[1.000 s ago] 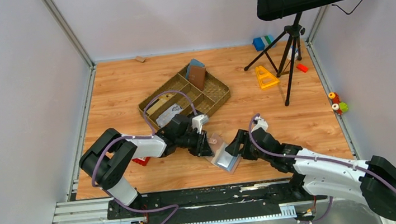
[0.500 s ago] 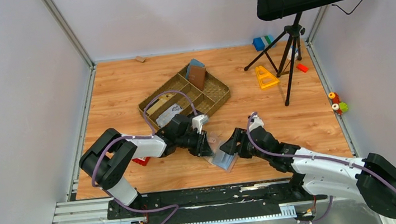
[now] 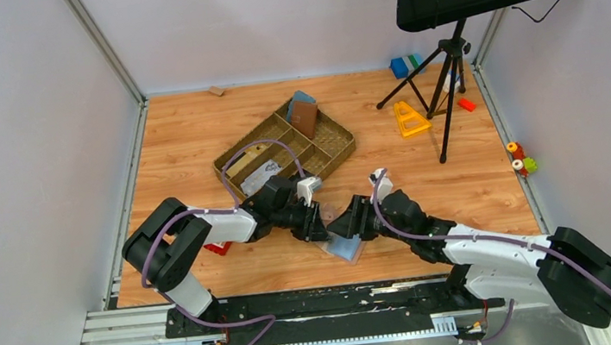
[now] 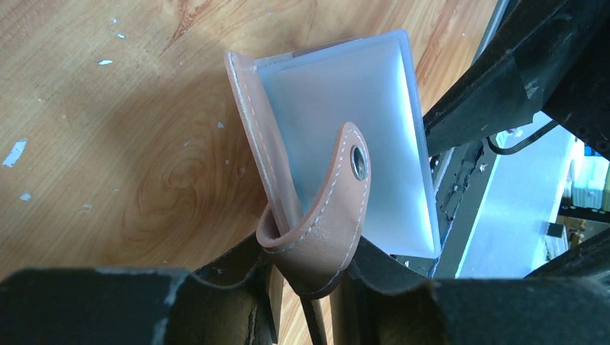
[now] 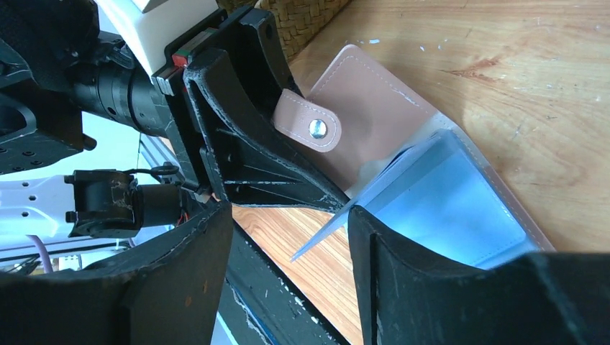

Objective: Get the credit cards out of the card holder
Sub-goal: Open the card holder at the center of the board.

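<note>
The card holder point(image 3: 349, 246) lies opened on the wood floor between the two arms, tan outside point(image 5: 381, 108), blue-grey inside point(image 4: 345, 129). My left gripper point(image 3: 318, 222) is shut on its tan cover, and the snap tab point(image 4: 338, 194) curls over the fingers point(image 4: 237, 287). My right gripper point(image 3: 345, 222) stands open over the inner sleeves point(image 5: 453, 208). A thin blue-grey sheet edge point(image 5: 324, 233) pokes into the gap between its fingers point(image 5: 403, 273). The credit cards are hidden; I cannot tell whether that sheet is a card or a sleeve.
A wicker tray point(image 3: 336, 146) sits behind the arms, holding a reddish-brown wallet point(image 3: 305, 118). A red block point(image 3: 219, 248) lies under the left arm. A music stand point(image 3: 446, 61), a yellow triangle point(image 3: 410, 118) and small toys point(image 3: 519, 158) stand at the right.
My right gripper has moved left over the card holder, and its jaws have narrowed a little. The left gripper has kept its hold and place.
</note>
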`<state>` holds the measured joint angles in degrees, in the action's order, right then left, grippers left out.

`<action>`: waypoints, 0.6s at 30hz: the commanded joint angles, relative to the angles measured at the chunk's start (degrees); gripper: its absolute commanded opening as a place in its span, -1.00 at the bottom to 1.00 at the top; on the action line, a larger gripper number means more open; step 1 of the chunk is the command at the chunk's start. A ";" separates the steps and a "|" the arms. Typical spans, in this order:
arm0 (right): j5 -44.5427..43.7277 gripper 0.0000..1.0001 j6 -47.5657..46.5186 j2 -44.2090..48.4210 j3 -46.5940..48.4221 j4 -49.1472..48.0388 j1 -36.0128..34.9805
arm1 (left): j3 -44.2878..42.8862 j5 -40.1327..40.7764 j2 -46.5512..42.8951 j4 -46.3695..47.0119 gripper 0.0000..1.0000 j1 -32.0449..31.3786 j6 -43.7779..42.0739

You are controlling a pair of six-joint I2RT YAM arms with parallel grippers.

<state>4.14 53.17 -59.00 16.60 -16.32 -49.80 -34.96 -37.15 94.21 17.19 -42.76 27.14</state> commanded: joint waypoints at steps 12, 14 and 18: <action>1.06 0.02 -1.65 -7.46 3.61 -6.01 -0.29 | 0.75 1.21 -6.71 -0.17 0.13 -0.22 -2.12; 0.98 0.01 -1.75 -7.33 3.35 -6.62 -0.30 | 0.81 1.12 -6.84 -0.07 0.17 -0.22 -2.00; 1.53 0.02 -2.27 -7.82 3.92 -7.13 -0.30 | 2.15 0.24 -8.62 2.25 0.37 -0.21 -1.63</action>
<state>5.80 51.96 -66.28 18.41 -19.27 -49.80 -33.95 -34.85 88.95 16.01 -42.59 26.00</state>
